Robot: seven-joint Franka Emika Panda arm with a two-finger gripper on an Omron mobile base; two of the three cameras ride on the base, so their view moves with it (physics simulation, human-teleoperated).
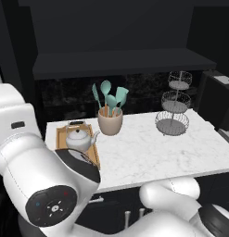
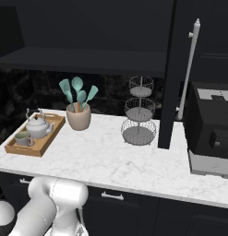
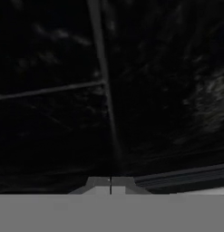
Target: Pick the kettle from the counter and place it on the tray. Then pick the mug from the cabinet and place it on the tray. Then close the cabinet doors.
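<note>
The pale kettle [image 1: 79, 138] [image 2: 38, 126] stands on the wooden tray [image 1: 95, 152] [image 2: 51, 136] at the left end of the marble counter [image 1: 148, 152] [image 2: 111, 161]. The small mug [image 2: 22, 138] sits on the tray too, just in front of the kettle. Above, the black cabinet [image 1: 120, 62] [image 2: 87, 60] shows its dark shelf. Its right door [image 2: 173, 92] stands swung out, its silver bar handle [image 2: 189, 69] facing right. My gripper [image 3: 111, 185] is shut on nothing, its fingertips together, and faces a dark marbled wall.
A tan pot of teal utensils [image 1: 110, 120] [image 2: 79, 115] stands right of the tray. A three-tier wire basket stand [image 1: 174, 106] [image 2: 139, 113] is further right. A dark appliance [image 2: 212, 126] sits at the counter's right end. My arm's white body fills the lower left of the left base view.
</note>
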